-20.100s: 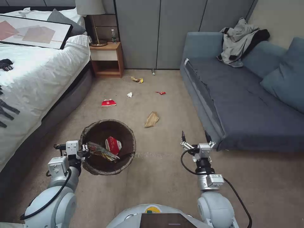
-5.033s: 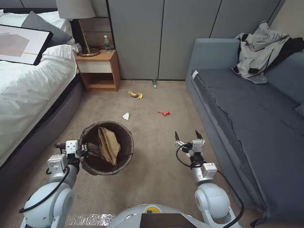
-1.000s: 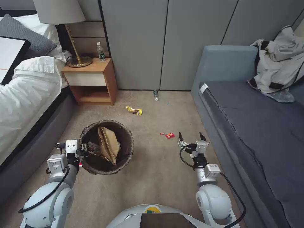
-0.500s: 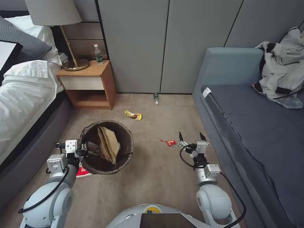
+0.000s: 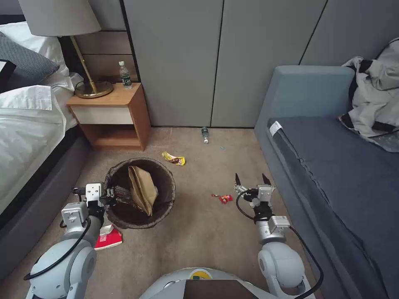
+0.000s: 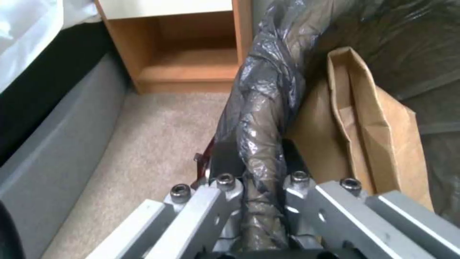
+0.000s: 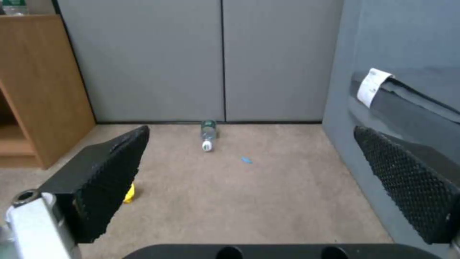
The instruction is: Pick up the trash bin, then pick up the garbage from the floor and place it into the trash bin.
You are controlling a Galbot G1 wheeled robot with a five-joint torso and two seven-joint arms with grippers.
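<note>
We have driven forward: the small red wrapper [image 5: 225, 198] now lies just left of our right end effector [image 5: 249, 181], pads spread, empty. Left end effector [image 5: 109, 194] clamps the trash bin [image 5: 166, 195] rim; brown paper bag [image 5: 142, 189] inside. Pickup looks reachable.

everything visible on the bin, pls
The bin is round and open-topped, lined with a wrinkled dark-brown plastic bag folded over its rim, which hides the wall. It sits upright, held off the carpet on the robot's left side by the left gripper, whose jaws clamp the bag-covered rim. Inside, a crumpled brown paper bag leans across the opening. A red-and-white packet lies on the carpet partly under the bin's near edge.
</note>
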